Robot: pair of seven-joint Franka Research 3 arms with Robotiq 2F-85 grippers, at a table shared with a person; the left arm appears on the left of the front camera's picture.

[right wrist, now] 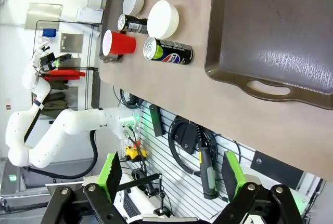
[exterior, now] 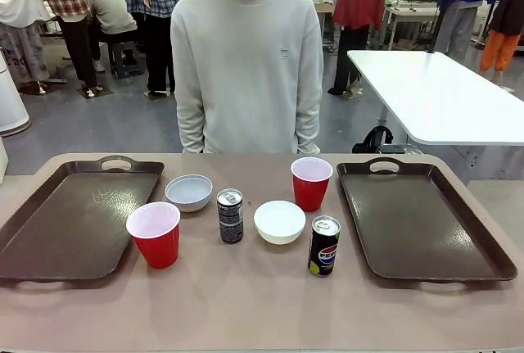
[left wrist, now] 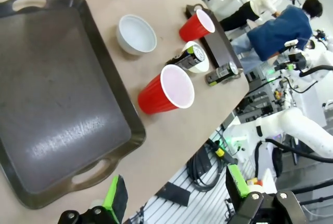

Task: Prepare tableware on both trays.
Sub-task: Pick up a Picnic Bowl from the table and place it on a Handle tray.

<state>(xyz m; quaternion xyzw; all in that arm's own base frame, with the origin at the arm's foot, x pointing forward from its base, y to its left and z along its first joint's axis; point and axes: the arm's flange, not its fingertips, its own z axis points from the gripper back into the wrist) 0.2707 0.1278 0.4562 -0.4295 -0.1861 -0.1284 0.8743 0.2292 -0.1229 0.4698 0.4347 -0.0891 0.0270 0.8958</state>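
Two dark brown trays lie on the table, the left tray (exterior: 74,222) and the right tray (exterior: 422,222), both bare. Between them stand a red cup (exterior: 154,234), a white bowl (exterior: 189,192), a dark can (exterior: 230,216), a second white bowl (exterior: 280,222), a second red cup (exterior: 311,183) and a Pepsi can (exterior: 324,246). My left gripper (left wrist: 177,195) hangs open off the table's near edge, beside the left tray (left wrist: 52,99) and near the red cup (left wrist: 166,90). My right gripper (right wrist: 171,174) hangs open off the table's near edge near the right tray (right wrist: 270,31).
A person in a light grey sweater (exterior: 248,66) stands at the far side, hands out of sight. A white table (exterior: 442,95) stands behind at the right. Cables and a slatted panel (right wrist: 192,151) lie under the table's near edge.
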